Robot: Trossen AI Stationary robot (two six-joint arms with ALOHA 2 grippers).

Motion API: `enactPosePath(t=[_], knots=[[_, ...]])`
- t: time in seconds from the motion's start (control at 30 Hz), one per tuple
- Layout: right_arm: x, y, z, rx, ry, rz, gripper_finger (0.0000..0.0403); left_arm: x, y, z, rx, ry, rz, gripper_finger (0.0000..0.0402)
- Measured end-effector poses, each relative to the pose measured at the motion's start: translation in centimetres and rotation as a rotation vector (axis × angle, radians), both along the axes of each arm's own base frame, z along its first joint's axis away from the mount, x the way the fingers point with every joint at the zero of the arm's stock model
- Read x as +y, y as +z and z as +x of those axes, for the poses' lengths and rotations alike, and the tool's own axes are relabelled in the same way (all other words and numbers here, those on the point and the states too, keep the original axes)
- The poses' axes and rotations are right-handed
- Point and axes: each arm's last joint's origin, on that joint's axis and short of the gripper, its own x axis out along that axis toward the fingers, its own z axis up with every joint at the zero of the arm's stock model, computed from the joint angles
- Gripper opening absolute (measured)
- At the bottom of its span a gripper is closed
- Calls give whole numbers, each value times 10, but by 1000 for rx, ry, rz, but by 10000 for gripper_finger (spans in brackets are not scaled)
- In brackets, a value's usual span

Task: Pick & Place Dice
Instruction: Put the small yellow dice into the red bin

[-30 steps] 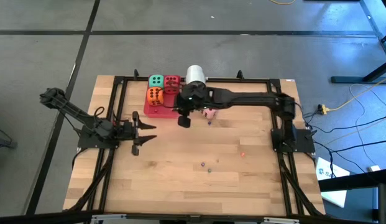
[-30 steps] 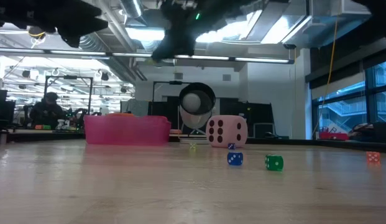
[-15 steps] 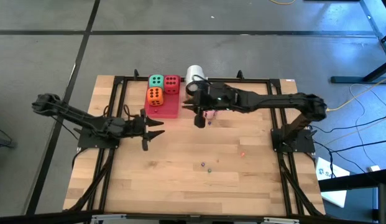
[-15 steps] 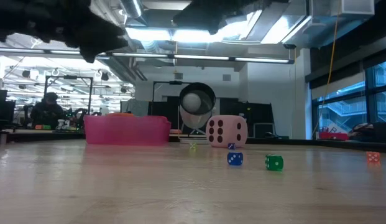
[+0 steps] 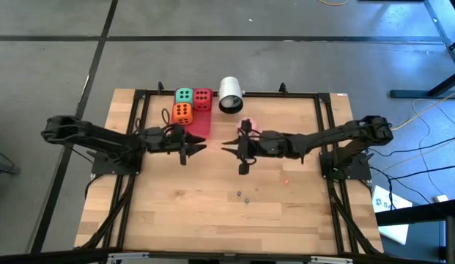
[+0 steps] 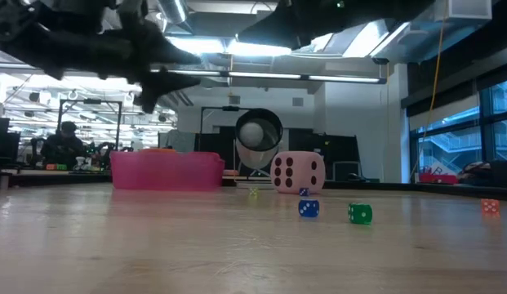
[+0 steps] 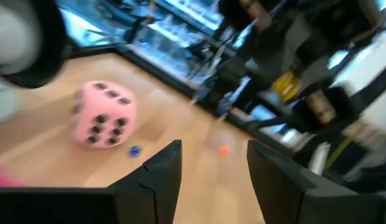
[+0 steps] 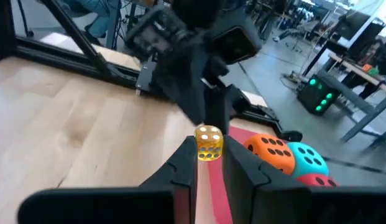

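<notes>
The green point(image 5: 184, 95), red point(image 5: 203, 96) and orange point(image 5: 182, 112) dice sit on a pink tray point(image 5: 201, 127) at the far left. The pink die point(image 6: 298, 172) rests on the table just right of the tray and also shows in the left wrist view point(image 7: 105, 113); my right gripper partly hides it from above. My left gripper point(image 5: 200, 145) stands open and empty above the table. It points level at my right gripper point(image 5: 226, 146), which faces it a short way off, shut on a small yellow die point(image 8: 209, 143). My right gripper pinches the small yellow die by two opposite faces point(image 8: 201, 148) between its two fingertips point(image 8: 186, 158). The fingers come nearly level from the table's right. The die is lifted clear of the table, a pip face turned toward the wrist camera.
A white cylinder point(image 5: 230, 95) lies at the far edge, right of the tray. Tiny dice lie loose on the wood: blue point(image 6: 309, 208), green point(image 6: 360, 214), orange point(image 6: 490, 207). Black frame rails point(image 5: 139, 110) border the table.
My left gripper has swung toward the table's right, rolling as it went, and now points at the right gripper. My right arm has drawn back from the tray toward the right. Its gripper has tipped from a downward slant to nearly level and moved a little toward the near edge.
</notes>
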Motion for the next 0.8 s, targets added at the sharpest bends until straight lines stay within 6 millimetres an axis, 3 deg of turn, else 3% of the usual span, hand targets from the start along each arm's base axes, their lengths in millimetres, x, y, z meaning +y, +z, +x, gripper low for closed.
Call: enactPosePath(t=[0.23,0.43,0.8], knots=[[5,-14,4,30,19,-39,52,8,4,30,-62,-130,-98,208],[5,-19,5,63,16,-55,52,9,3,52,-32,-178,-117,209],[3,-19,5,66,20,-52,52,-2,14,57,-116,-212,-92,201]])
